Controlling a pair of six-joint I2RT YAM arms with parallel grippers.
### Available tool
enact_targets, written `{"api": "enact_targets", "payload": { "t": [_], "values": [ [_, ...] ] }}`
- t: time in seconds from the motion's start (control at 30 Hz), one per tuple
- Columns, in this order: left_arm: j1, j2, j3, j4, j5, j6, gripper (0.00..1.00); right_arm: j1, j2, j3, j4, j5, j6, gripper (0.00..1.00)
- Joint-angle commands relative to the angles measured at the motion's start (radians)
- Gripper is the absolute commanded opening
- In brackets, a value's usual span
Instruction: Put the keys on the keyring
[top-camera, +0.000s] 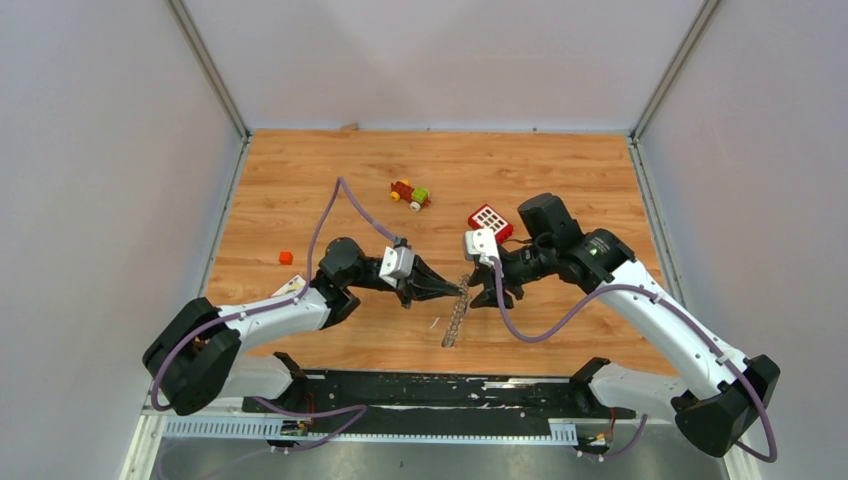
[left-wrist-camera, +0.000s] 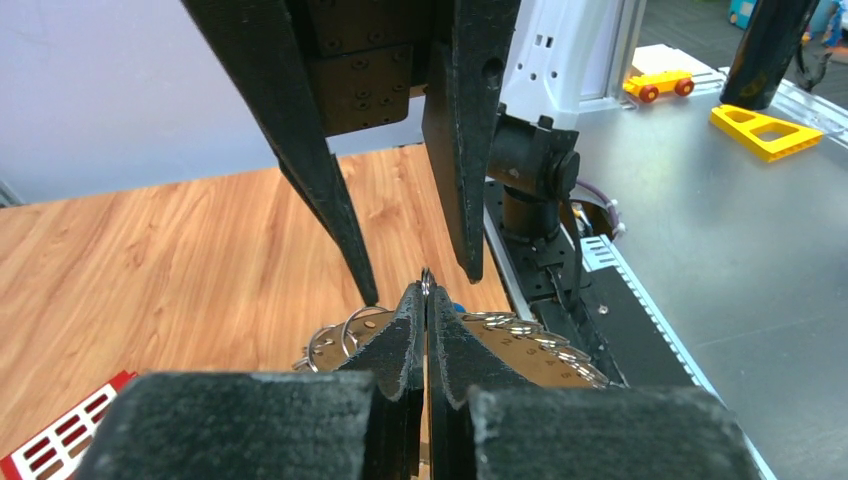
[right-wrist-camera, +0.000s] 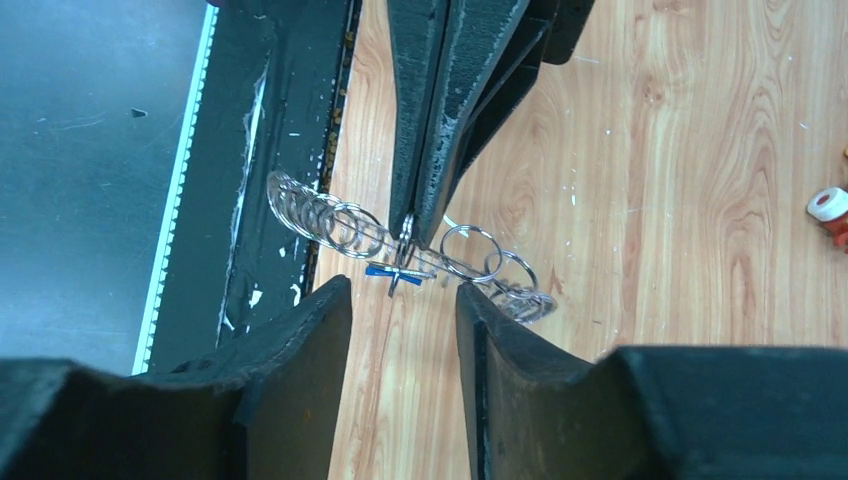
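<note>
The keyring (top-camera: 456, 317) is lifted on edge off the table's near middle, a flat disc fringed with silver rings (left-wrist-camera: 530, 338). My left gripper (top-camera: 460, 289) is shut on one small silver loop at its top rim (left-wrist-camera: 427, 280). In the right wrist view the ring row (right-wrist-camera: 330, 225) runs across under those shut left fingers (right-wrist-camera: 430, 120). A small blue-headed piece (right-wrist-camera: 381, 270), crossed by a thin dark key, hangs by that loop. My right gripper (right-wrist-camera: 403, 297) stands open just short of it, nothing between its fingers (left-wrist-camera: 335, 190).
A red block with white squares (top-camera: 490, 219) lies behind the right gripper. A red-yellow-green toy (top-camera: 410, 194) sits further back, and a small orange cube (top-camera: 286, 257) at the left. The black base rail (top-camera: 440, 388) runs along the near edge.
</note>
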Motion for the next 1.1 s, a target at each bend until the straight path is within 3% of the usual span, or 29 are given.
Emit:
{"api": "enact_targets", "payload": {
  "t": [0.0, 0.5, 0.9, 1.07],
  "values": [
    [0.004, 0.001, 0.009, 0.101, -0.006, -0.035, 0.00, -0.004, -0.011, 0.004, 0.026, -0.079, -0.014, 0.41],
    [0.004, -0.004, -0.002, 0.121, 0.023, -0.032, 0.00, -0.003, -0.011, -0.043, 0.078, -0.020, 0.006, 0.01],
    [0.004, 0.046, -0.021, 0.321, 0.066, -0.146, 0.00, -0.004, 0.034, -0.025, 0.077, -0.071, 0.013, 0.00],
    [0.004, 0.045, -0.024, 0.334, 0.066, -0.153, 0.00, -0.001, 0.052, -0.011, 0.076, -0.088, 0.020, 0.06]
  ]
}}
